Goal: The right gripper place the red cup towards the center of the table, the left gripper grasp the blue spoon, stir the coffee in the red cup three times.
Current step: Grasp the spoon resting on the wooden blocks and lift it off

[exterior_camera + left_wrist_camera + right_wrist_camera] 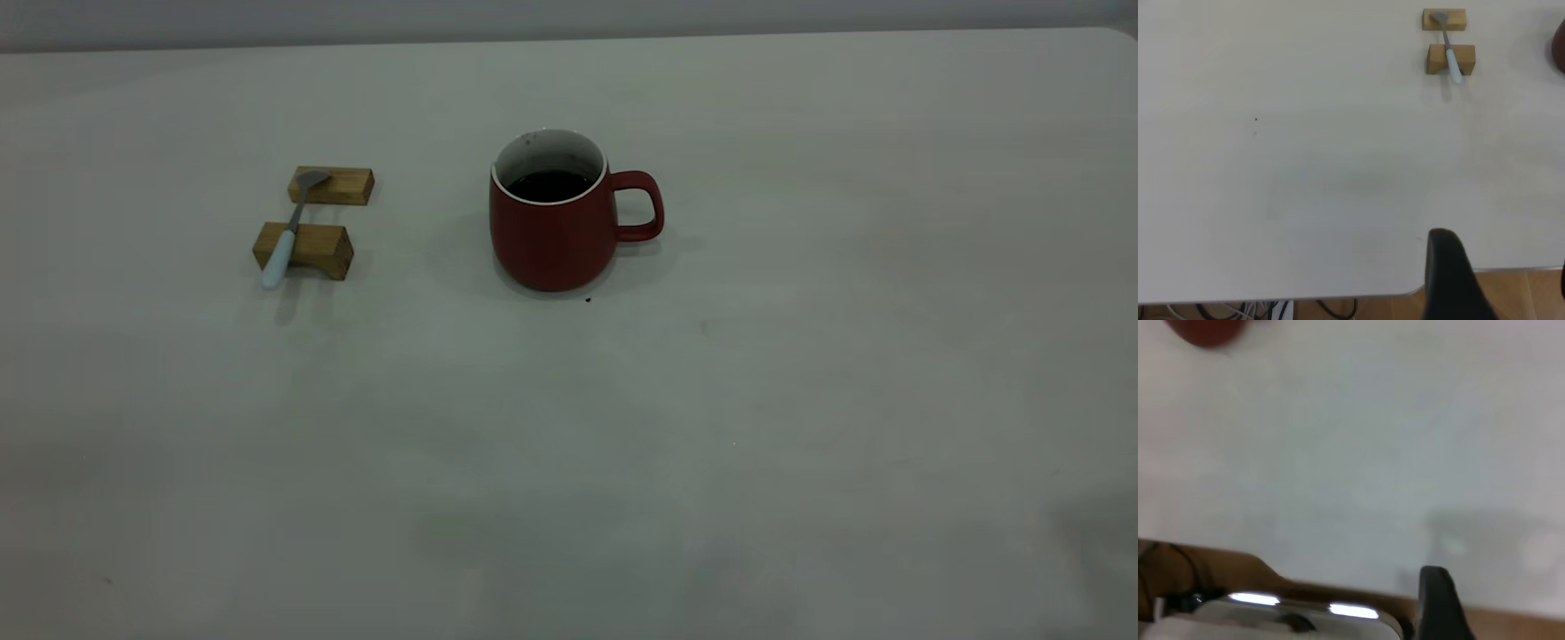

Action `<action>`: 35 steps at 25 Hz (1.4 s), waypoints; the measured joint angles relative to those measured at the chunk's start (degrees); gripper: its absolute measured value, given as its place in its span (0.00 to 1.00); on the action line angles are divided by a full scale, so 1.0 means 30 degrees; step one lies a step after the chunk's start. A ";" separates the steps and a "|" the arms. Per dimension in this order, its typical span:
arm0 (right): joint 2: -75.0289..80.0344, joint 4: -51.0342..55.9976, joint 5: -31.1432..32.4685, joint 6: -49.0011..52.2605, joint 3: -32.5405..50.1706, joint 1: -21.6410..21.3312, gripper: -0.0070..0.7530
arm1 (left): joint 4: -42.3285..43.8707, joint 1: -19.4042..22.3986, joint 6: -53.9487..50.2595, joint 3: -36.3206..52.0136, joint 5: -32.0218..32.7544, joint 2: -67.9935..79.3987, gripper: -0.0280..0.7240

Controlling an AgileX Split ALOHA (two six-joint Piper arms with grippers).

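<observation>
One dark finger of your left gripper (pixel 1451 277) shows at the edge of the left wrist view, over the bench's near edge, and one dark finger of your right gripper (pixel 1439 603) shows likewise in the right wrist view. In neither case can you tell whether the fingers are spread or closed. Neither arm appears in the exterior view, but the right one is moving while the left holds still.

Well ahead of the right fingers stands the red cup (pixel 553 227), upright, roughly mid-bench and toward the far side, its handle pointing to the right arm's side. Dark coffee (pixel 549 185) sits low inside it. Nothing touches the cup.

Well ahead of the left fingers, the blue spoon (pixel 289 233) lies bridged across two small wooden blocks (pixel 304 250), bowl on the far block, pale handle overhanging the near one. It is well apart from the cup.

The cup move looks like the first step. Approach from the handle side, grip firmly, and keep the cup level and slow so the coffee does not slop.
</observation>
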 joint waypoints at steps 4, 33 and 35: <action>-0.2991 -0.1976 0.0891 0.1242 0.1785 0.0000 0.71 | 0.0000 0.0000 0.0000 0.0000 0.0000 0.0000 0.66; -1.4540 -0.3338 0.1641 0.4631 0.3859 0.1955 0.71 | 0.0000 0.0000 0.0000 0.0000 0.0000 0.0000 0.66; -1.4540 -0.3338 0.1641 0.4631 0.3859 0.1955 0.71 | 0.0000 0.0000 0.0000 0.0000 0.0000 0.0000 0.66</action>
